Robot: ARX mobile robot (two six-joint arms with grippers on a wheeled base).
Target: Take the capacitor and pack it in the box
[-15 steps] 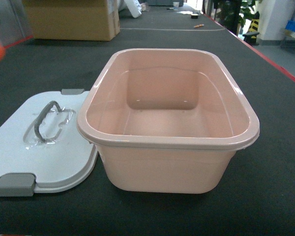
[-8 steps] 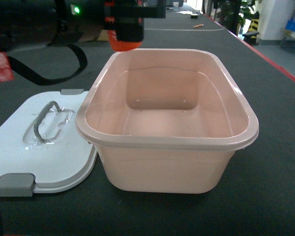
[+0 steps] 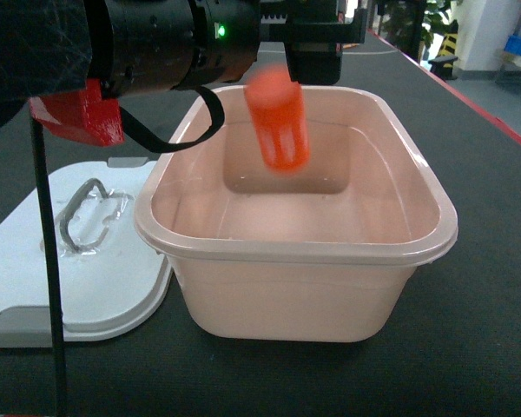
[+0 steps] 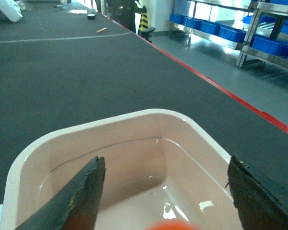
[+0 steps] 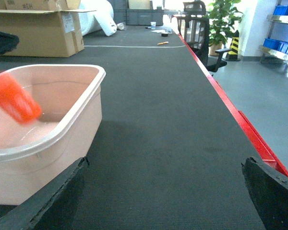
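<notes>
We are over the box (image 3: 434, 228) with our left gripper (image 3: 313, 54), and the orange capacitor (image 3: 278, 120) hangs in the air directly below it, blurred, above the far half of the box's hollow and touching neither wall nor floor. Its long axis runs nearly upright, tipped a little off plumb. In the left wrist view our two fingers stand wide apart with the pink floor plain between them, and only a sliver of orange shows at the bottom edge, so we judge the capacitor is out of our grip and on its way down. The thing lies straight beneath the tool, inside the rim on every side, so it should land in the box. Our right gripper (image 5: 163, 191) is well off to the right of the box, fingers spread wide, holding nothing; from there the capacitor (image 5: 13, 103) shows inside the near wall. The grey lid (image 3: 113, 278) lies flat just left of the box, under our left arm.
</notes>
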